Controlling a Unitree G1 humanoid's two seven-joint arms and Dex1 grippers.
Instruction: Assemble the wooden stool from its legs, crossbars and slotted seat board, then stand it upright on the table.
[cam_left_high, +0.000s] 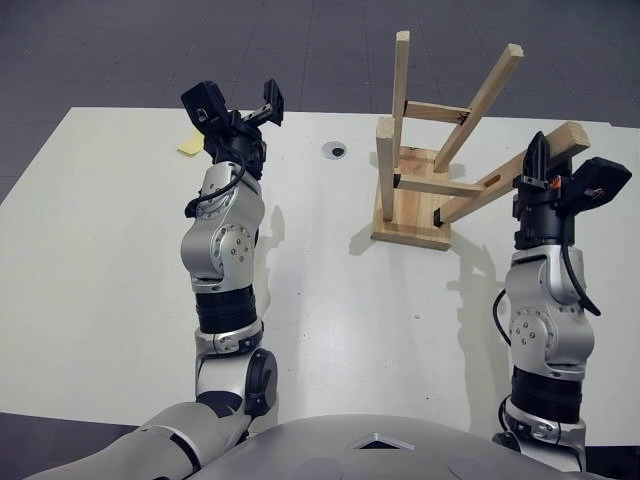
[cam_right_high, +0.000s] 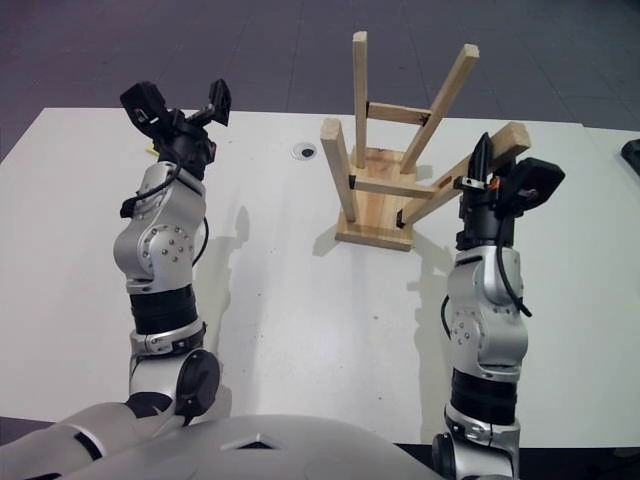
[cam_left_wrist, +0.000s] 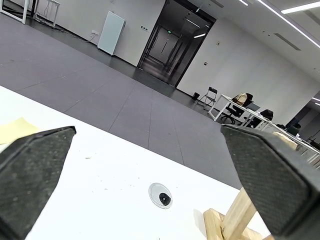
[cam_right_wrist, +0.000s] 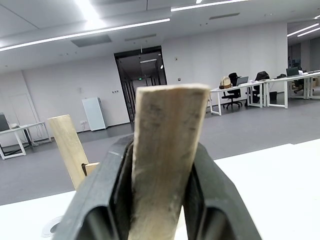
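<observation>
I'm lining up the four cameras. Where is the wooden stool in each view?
Left eye view: stool upside down, right of centre.
Right eye view: stool upside down, near centre.
Left wrist view: its legs beside one jaw, past the grommet.
Right wrist view: one leg clamped in the right gripper's jaws.
Shared landmark: the round grommet left of the stool.

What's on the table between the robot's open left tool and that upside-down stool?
Just a small round hole set in the white table; the rest between the left tool and the stool is bare, as the left eye view shows.
</observation>
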